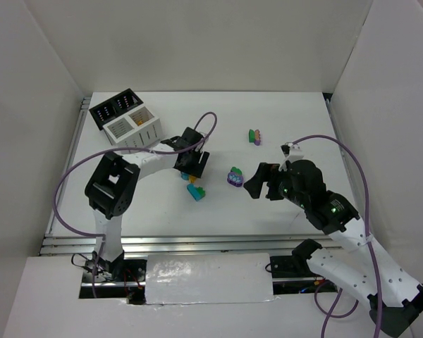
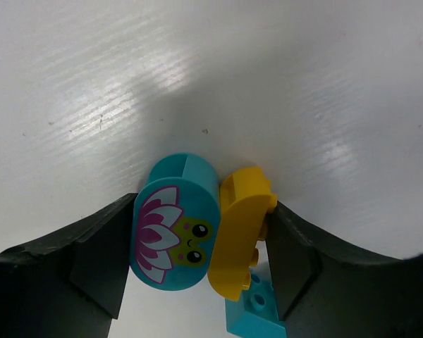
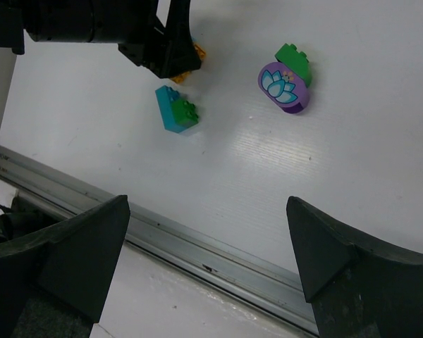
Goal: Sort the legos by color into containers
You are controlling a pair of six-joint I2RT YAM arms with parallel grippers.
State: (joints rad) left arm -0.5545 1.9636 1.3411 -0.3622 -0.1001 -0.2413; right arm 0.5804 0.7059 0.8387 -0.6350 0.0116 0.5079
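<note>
Legos lie mid-table, well right of the containers [image 1: 125, 118] in the far left corner. Nearest those bins, the left gripper [image 1: 192, 169] stands narrowed around a teal rounded brick [image 2: 175, 229] and a yellow brick [image 2: 241, 236], side by side across the gap; its fingers [image 2: 99, 246] seem to touch both outer faces, though a firm hold is hard to confirm. Two colours in one pinch will likely need splitting. Further right, a purple-and-green pair [image 1: 235, 177] lies just before the right gripper [image 1: 257, 183], jaws wide and empty.
</note>
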